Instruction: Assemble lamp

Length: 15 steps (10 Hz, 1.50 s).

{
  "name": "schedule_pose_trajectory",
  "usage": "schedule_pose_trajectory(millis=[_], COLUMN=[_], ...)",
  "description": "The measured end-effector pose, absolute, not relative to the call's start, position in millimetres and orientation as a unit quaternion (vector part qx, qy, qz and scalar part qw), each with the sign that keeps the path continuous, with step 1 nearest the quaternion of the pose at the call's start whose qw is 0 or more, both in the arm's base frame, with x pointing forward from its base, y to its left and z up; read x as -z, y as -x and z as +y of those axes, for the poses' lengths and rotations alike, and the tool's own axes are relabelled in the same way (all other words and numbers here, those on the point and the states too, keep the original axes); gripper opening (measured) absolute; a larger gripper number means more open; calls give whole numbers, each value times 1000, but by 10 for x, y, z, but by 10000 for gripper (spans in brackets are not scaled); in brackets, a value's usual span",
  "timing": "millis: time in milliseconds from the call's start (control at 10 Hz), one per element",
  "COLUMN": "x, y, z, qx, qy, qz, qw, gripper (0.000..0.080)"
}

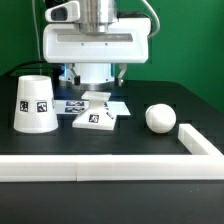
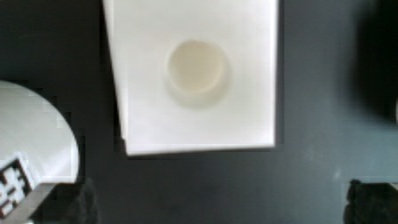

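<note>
White lamp base on the black table, under the fingers, which are spread and empty; shade and bulb flank the base, apart.

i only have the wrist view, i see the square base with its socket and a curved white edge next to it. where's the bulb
Observer: The bulb lies on the table at the exterior view's right of the base, apart from it.
Operator: ok and that curved white thing, is it the shade
Observer: Yes. The shade stands wide end down at the exterior view's left of the base, not touching it.
Operator: where's the hand relative to the base
Observer: The hand hangs right above the base, open, with nothing in it, and it seems clear of the base's top.
</note>
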State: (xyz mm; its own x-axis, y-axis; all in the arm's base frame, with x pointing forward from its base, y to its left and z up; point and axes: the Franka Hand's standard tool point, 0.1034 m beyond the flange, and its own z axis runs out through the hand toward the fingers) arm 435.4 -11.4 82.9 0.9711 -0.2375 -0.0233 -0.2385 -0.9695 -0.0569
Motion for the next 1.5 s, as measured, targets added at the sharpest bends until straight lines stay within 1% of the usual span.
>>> schedule_pose_trajectory(millis=[300, 700, 900, 1000, 1100, 1200, 1500], x=[-712, -520, -468, -470, -472, -470, -470], y=[-4251, -4184, -4165, -4168, -4170, -4170, -4170], z=[-114, -127, -111, -103, -100, -100, -100], qx=[-5, -3, -5, -5, -4, -4, -4], qy=[992, 994, 994, 994, 994, 994, 994], qz=[120, 110, 109, 108, 107, 107, 107], qw=[27, 24, 23, 23, 23, 23, 23], gripper=[699, 699, 699, 603, 603, 533, 533])
